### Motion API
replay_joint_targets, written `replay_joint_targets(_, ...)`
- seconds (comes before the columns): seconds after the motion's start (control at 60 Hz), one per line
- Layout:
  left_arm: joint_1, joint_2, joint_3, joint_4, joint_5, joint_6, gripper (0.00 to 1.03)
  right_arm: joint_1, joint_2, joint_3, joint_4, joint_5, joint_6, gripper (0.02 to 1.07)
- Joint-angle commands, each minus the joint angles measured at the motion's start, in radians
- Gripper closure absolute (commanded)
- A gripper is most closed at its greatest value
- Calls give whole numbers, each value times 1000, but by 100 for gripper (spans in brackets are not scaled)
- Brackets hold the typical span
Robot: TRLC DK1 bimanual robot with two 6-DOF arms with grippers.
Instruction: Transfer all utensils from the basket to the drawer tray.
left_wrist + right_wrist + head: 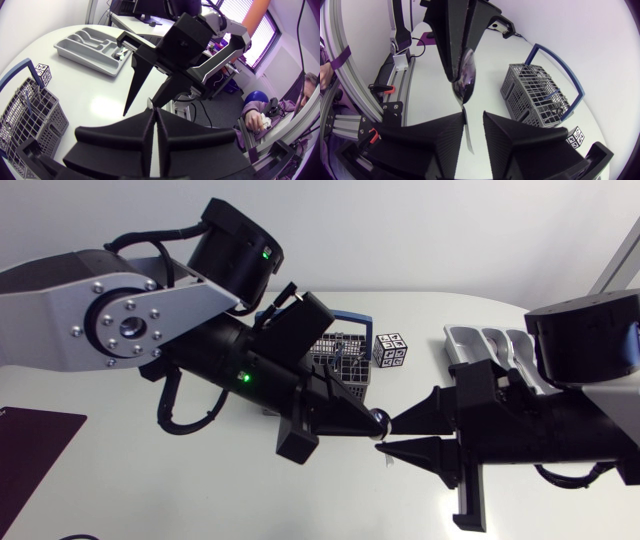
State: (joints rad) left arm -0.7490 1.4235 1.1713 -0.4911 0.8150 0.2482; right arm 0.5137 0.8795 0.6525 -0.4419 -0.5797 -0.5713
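A metal spoon [464,82] hangs in mid-air over the table, my left gripper [372,423] shut on it near its bowl. Its thin handle runs down between the fingers of my right gripper [474,125], which stand a little apart, so that gripper is open around the handle. In the head view the two grippers meet tip to tip in front of the grey wire basket [345,350]. Utensils still stand in the basket [535,95]. The grey drawer tray [490,345] lies at the back right, behind my right arm.
A small cube with black-and-white markers [391,350] sits between basket and tray. A dark mat [30,450] lies at the table's front left corner. The basket's blue handle [560,65] stands upright.
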Motion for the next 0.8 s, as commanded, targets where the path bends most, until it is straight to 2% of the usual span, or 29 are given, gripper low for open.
replay_joint_targets(0.0,-1,17,-19,-7,21,22,100,6,-11,-19,-1,-3,24,93)
replay_joint_targets(0.2,2,15,-15,-7,21,22,99,11,-4,-14,-26,-17,25,101)
replay_joint_targets(0.3,8,15,-9,-6,21,22,82,16,-5,-19,-38,-17,24,101)
replay_joint_targets(0.383,8,11,-4,-4,21,22,74,16,-5,-21,-54,-17,22,101)
replay_joint_targets(0.5,19,0,14,3,19,19,56,12,-1,-25,-77,-11,10,101)
replay_joint_targets(0.583,36,-3,36,5,19,11,55,-6,-1,-33,-93,-5,-15,101)
replay_joint_targets(0.65,62,-5,53,11,16,2,49,-35,-2,-42,-110,6,-41,101)
replay_joint_targets(0.783,111,-15,56,69,-34,-30,46,-162,-7,-59,-138,12,-122,101)
